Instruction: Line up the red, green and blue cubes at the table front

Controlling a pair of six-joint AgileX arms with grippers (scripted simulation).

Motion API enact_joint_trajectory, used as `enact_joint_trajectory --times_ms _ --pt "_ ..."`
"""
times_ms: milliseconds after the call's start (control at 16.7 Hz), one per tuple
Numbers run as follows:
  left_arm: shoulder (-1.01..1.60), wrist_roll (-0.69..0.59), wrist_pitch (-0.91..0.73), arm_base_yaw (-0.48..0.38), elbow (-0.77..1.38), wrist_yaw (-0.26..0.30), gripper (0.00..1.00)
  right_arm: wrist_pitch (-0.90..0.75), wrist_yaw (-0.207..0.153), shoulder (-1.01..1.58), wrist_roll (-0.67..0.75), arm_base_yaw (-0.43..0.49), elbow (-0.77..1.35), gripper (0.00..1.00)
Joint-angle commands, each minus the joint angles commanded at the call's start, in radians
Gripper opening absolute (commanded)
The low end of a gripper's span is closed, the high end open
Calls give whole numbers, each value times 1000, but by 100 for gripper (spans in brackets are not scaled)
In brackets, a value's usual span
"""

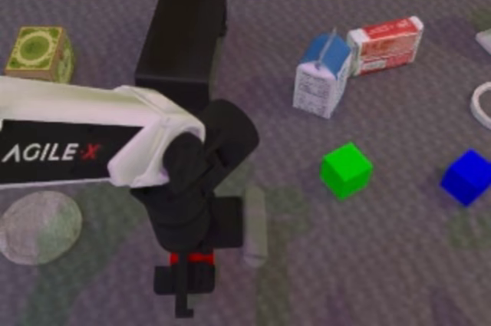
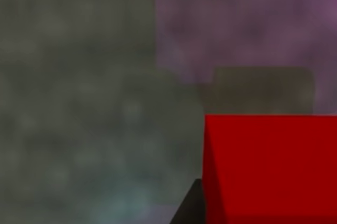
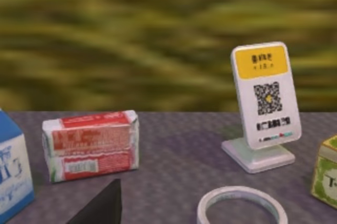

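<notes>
The red cube [image 2: 274, 166] fills the near corner of the left wrist view, with a dark finger [image 2: 192, 205] pressed to its side. Seen from above, only a strip of the red cube [image 1: 192, 258] shows under my left gripper [image 1: 184, 276], which is shut on it near the front of the table [image 1: 383, 272], left of centre. On the table right of centre rests the green cube [image 1: 346, 170], and the blue cube [image 1: 466, 176] lies near the right edge. Only a dark sliver of my right gripper [image 3: 103, 207] shows; that arm is outside the top view.
A black box [image 1: 184, 42] and a yellow-green patterned box [image 1: 40, 54] stand at the back left. A blue-topped carton [image 1: 322, 73] and a red-and-white pack [image 1: 386, 44] are behind the green cube. A tape ring [image 1: 483, 103], a QR stand [image 3: 263, 103] and a grey disc [image 1: 40, 226] are also about.
</notes>
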Motion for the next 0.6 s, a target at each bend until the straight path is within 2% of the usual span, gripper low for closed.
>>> enact_joint_trajectory --times_ms 180,600 --pt "0 0 0 0 0 0 0 0 0 0 0 0 0 100" --pt "0 0 0 0 0 0 53 0 0 0 0 0 0 100"
